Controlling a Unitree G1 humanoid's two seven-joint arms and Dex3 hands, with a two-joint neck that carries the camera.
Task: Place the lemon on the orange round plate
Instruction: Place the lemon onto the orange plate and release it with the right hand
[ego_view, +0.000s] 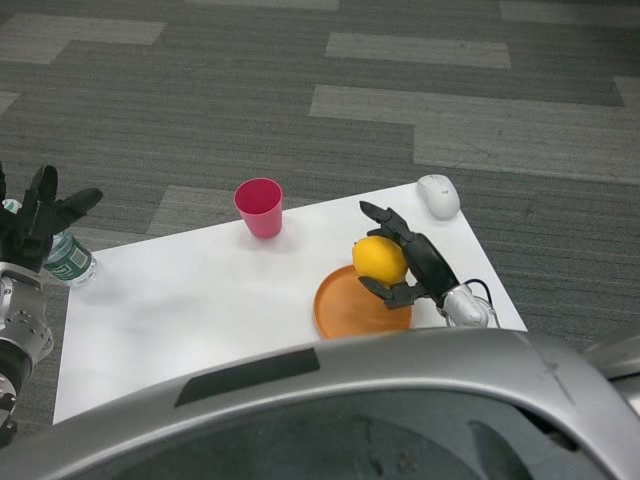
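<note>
My right hand (415, 264) grips the yellow lemon (378, 259) and holds it just above the far edge of the orange round plate (352, 310). The plate lies near the front of the white table (180, 300), right of centre. Whether the lemon touches the plate cannot be told. My left hand (38, 220) hovers with fingers spread beyond the table's left edge, holding nothing.
A pink cup (259, 208) stands upright near the table's far edge. A white computer mouse (438, 195) lies at the far right corner. A plastic water bottle (68, 259) sits at the left edge, just below my left hand.
</note>
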